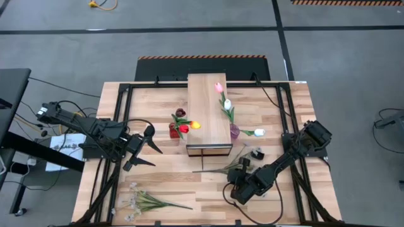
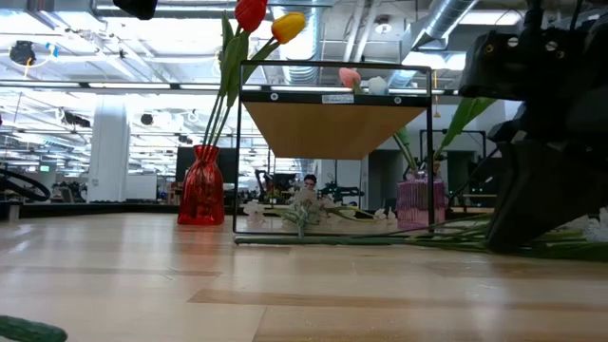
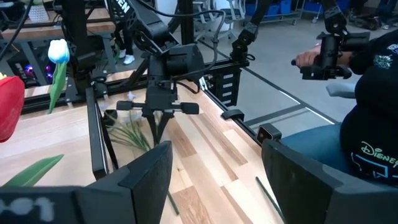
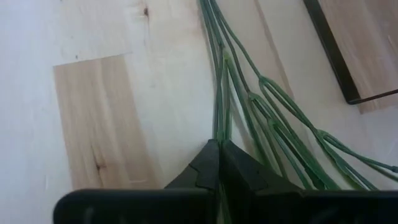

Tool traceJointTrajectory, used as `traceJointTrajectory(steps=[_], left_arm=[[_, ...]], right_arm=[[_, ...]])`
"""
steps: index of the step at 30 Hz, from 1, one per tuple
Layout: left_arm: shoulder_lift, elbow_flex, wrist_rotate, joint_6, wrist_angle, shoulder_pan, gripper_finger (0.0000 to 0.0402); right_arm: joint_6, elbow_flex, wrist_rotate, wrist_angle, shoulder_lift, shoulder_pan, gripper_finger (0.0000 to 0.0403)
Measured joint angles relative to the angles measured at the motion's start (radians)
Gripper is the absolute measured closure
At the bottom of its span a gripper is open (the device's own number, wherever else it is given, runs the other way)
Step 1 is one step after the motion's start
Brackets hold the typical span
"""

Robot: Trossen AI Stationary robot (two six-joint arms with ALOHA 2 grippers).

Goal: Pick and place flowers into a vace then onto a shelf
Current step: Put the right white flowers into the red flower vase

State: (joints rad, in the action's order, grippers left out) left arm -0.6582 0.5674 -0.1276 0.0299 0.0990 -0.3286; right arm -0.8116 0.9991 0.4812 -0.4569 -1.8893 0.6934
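Observation:
My right gripper is shut on the green stems of a flower spray that lies on the table just in front of the shelf. In the high view this gripper points steeply down at the stems. A red vase with red and yellow tulips stands left of the shelf. A purple vase with pink and white tulips stands right of it. My left gripper hovers open at the table's left, holding nothing. My right gripper pinches a few thin stems of the spray between its two fingertips. The fingers slant down from the table's near right side and lie roughly along the stems. The stems rest flat on the table, fanning out beyond the fingers.
A second spray of pale blossoms lies near the table's front left corner. The shelf's black frame stands close beside the held stems. A person sits beyond the table's front edge.

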Motion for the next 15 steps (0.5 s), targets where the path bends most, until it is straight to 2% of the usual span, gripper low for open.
traceJointTrajectory(steps=[8,15], left_arm=[[0.000,0.000,0.000,-0.015,0.000,0.000,0.0164],[0.000,0.000,0.000,-0.015,0.000,0.000,0.0163]], right_arm=[[0.032,0.091,-0.023,-0.075,-0.009,0.041,0.0401],[0.034,0.193,0.004,-0.169,-0.008,0.082,0.0402]])
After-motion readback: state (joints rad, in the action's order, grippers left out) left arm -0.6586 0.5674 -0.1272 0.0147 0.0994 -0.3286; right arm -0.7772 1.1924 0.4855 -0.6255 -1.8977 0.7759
